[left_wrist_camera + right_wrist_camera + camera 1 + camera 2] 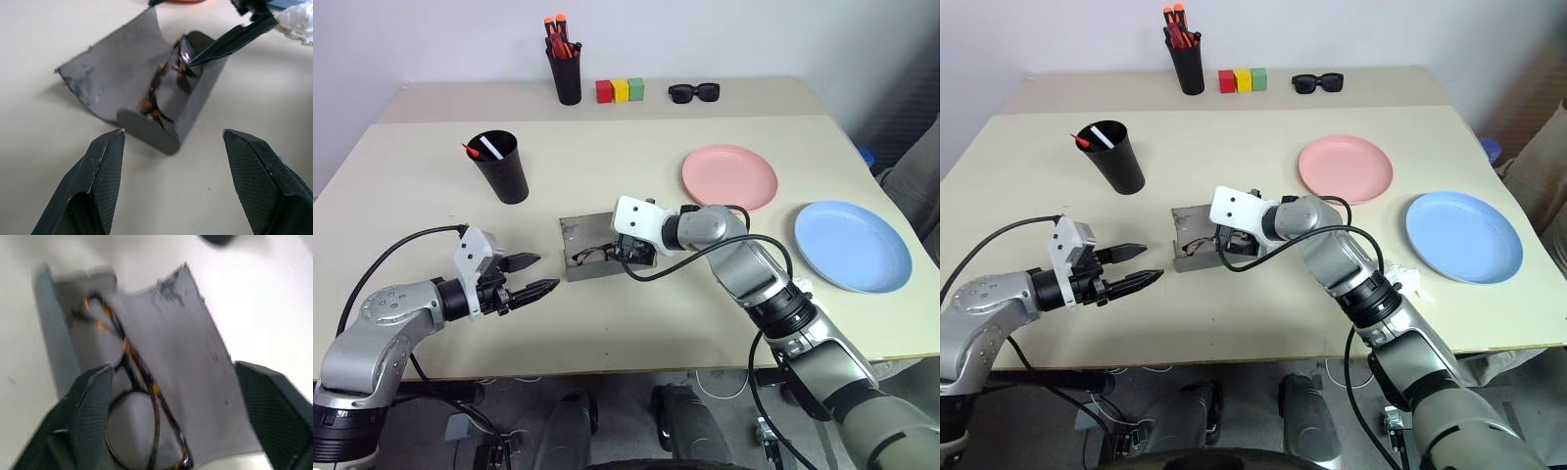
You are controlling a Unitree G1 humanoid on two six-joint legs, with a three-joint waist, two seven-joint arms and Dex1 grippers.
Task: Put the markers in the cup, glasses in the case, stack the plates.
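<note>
A: Left gripper (530, 275) is seen at the left of the table (411, 206), its two fingers spread with nothing between them, aimed toward the case (592, 250) and just short of it.

B: Noted. Moving right, the cup (504, 166) is recorded with both markers (481, 148) already standing in it. That part is judged done.

A: At centre, the case lies with its lid open. The glasses (142, 396) are seen lying inside it. The right gripper (166, 406) is poised directly over them, fingers parted wide on either side of the frame; no grip on the glasses is visible.

B: Glasses are judged placed. The lid is not yet closed, should closing be wanted.

A: Further right, the pink plate (729, 176) and the blue plate (852, 245) are noted lying apart on the table, side by side, unstacked.

B: So stacking is what is left, by this judgement. Any writing?

A: No brand, label or legible text is found on any item; the coloured blocks (620, 91) at the back are plain.
</note>
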